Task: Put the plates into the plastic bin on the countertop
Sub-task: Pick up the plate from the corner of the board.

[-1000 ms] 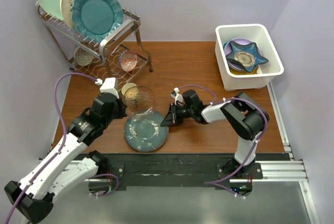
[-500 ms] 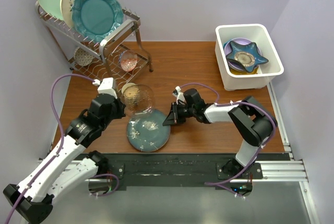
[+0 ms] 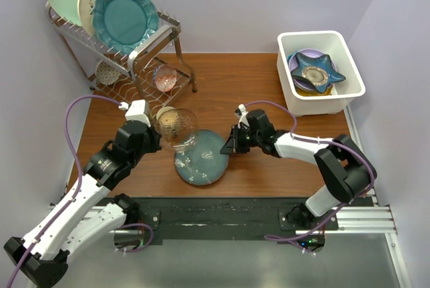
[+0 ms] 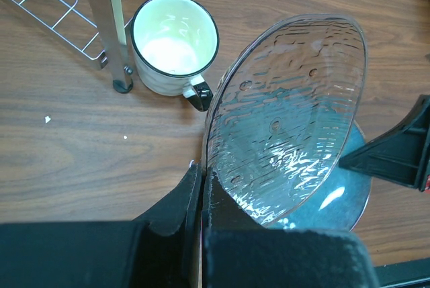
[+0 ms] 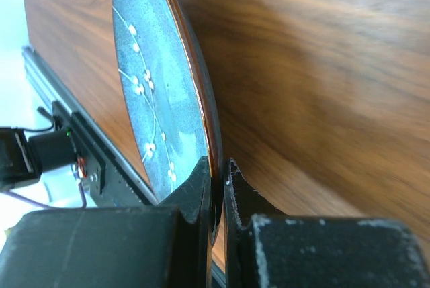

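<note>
Now right claw (image 5: 216, 167) pinches the blue plate (image 3: 205, 164) by its rim, tilted over the tabletop (image 3: 248, 80), well apart from the bin (image 3: 290, 97). Left claw (image 4: 201, 175) pinches a glass plate (image 4: 289, 113) just above. Thin grips may slip; plates could clash.

Plastic bin (image 3: 321, 35) at far right of countertop (image 3: 228, 86), rack (image 3: 149, 41) far left, plate (image 3: 201, 160) between.

Countertop (image 3: 255, 86): reddish-brown wood grain, rectangular.

Standing directly on it:
- Wire rack (image 3: 154, 39), metal, on thin legs, far-left corner.
- Cup (image 4: 173, 43), cream with a black rim and dark handle, upright, just beside a rack leg (image 4: 111, 26).
- Plastic bin (image 3: 316, 105), white, rounded corners, far-right corner.
- Two tiny white specks (image 4: 47, 119) on the wood near the cup.
</note>
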`<state>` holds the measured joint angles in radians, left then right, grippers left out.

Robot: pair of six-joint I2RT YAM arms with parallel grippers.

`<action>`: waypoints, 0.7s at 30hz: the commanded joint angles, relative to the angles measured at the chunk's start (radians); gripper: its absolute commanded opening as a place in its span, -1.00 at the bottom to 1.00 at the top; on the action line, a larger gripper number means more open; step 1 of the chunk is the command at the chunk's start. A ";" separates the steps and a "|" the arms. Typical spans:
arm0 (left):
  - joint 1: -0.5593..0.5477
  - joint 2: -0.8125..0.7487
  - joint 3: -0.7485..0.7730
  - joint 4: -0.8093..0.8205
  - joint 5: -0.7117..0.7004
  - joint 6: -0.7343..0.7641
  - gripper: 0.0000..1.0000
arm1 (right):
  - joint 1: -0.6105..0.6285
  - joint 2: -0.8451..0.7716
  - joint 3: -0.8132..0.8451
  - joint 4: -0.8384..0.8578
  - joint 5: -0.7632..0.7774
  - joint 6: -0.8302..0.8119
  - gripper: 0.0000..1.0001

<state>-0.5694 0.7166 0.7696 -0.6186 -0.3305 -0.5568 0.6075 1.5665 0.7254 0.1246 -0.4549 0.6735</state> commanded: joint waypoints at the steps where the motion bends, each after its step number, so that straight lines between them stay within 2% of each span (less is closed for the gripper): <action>1: 0.006 -0.016 -0.001 0.026 -0.024 -0.006 -1.00 | -0.038 -0.095 -0.001 0.047 -0.005 0.024 -1.00; 9: 0.008 -0.013 -0.001 0.028 -0.021 -0.003 -1.00 | -0.136 -0.164 -0.017 0.024 -0.016 0.026 -1.00; 21: 0.006 -0.008 -0.003 0.030 -0.016 -0.002 -1.00 | -0.264 -0.206 0.060 -0.034 -0.033 0.009 -1.00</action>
<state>-0.5697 0.7132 0.7700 -0.6189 -0.3344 -0.5568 0.3794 1.4288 0.6960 0.0124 -0.4107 0.6689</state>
